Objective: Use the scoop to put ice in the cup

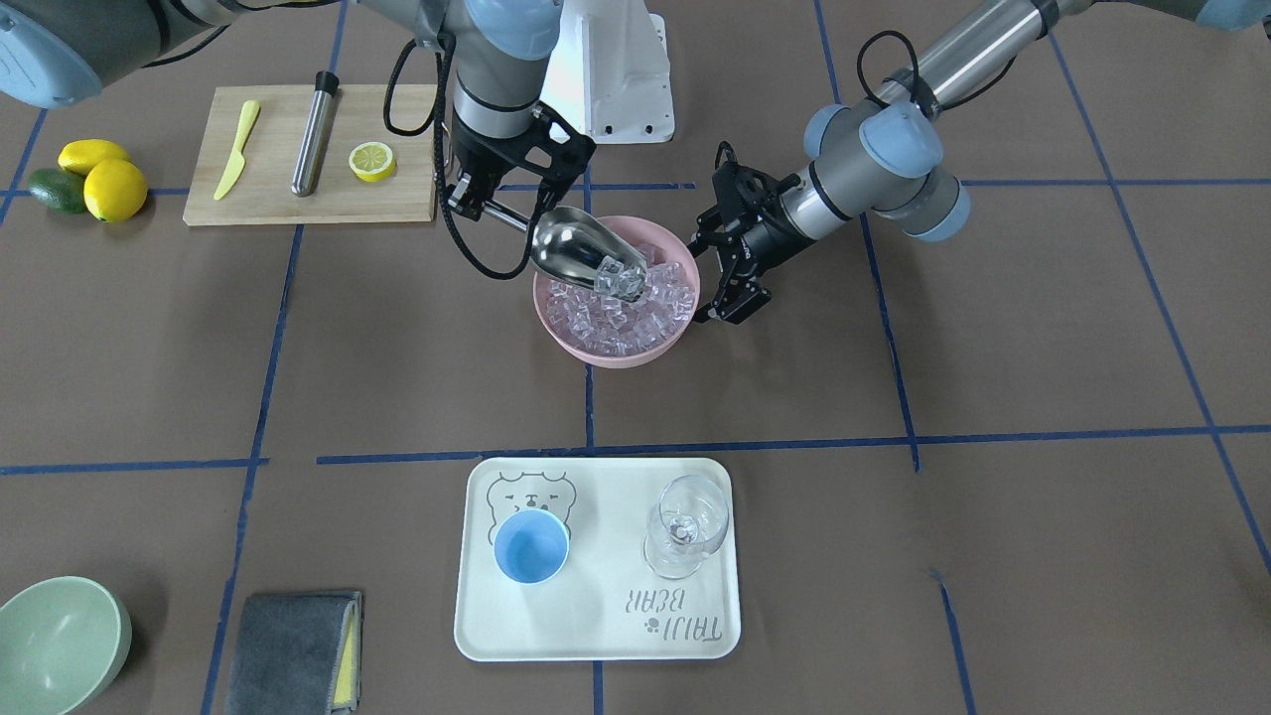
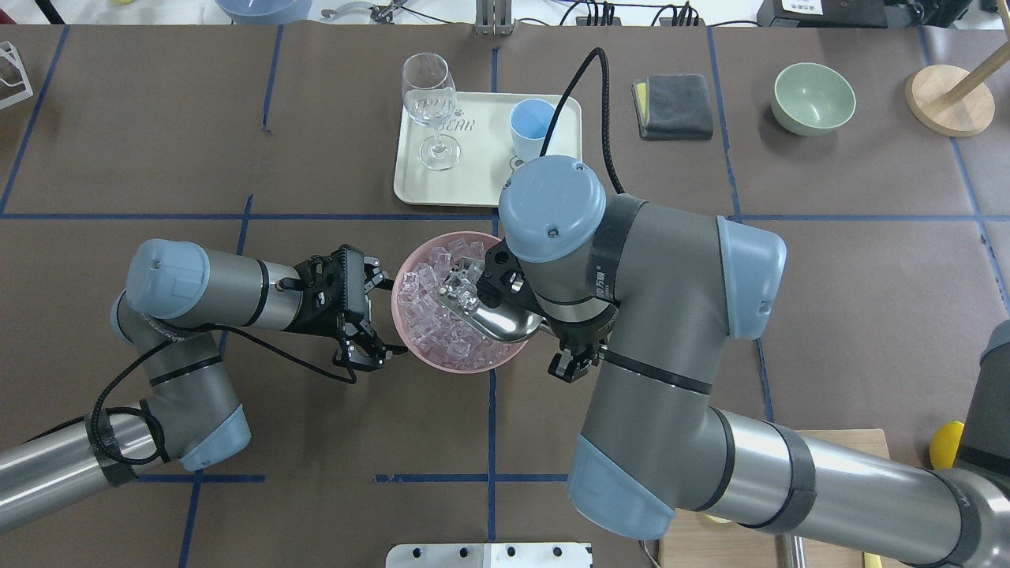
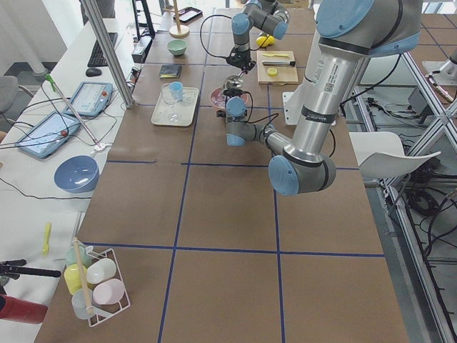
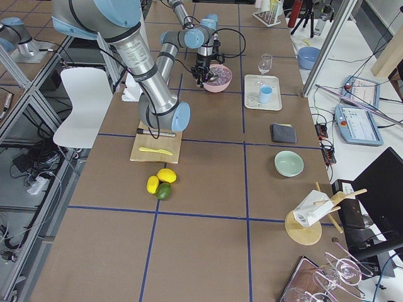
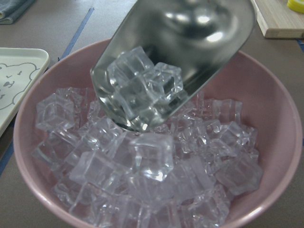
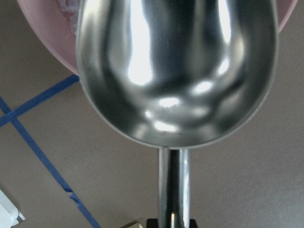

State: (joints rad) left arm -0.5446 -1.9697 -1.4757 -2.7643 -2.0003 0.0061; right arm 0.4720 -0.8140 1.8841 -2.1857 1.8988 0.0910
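The steel scoop (image 1: 574,246) is held mouth-up over the pink bowl (image 1: 581,348), with a few ice cubes (image 5: 142,85) in its mouth. The rest of the ice (image 1: 621,313) fills the bowl. My right gripper (image 1: 475,199) is shut on the scoop's thin handle (image 6: 173,185). My left gripper (image 2: 377,319) is open, its jaws spread beside the bowl's rim; I cannot tell if they touch it. The light-blue cup (image 1: 531,546) stands empty on the white tray (image 1: 596,636), away from both grippers.
A clear wine glass (image 1: 685,526) stands on the tray beside the cup. A cutting board (image 1: 288,204) holds a yellow knife (image 1: 236,149), a steel cylinder (image 1: 315,134) and a lemon half (image 1: 371,161). Lemons (image 1: 114,189), a green bowl (image 1: 55,645) and a grey cloth (image 1: 298,650) lie around.
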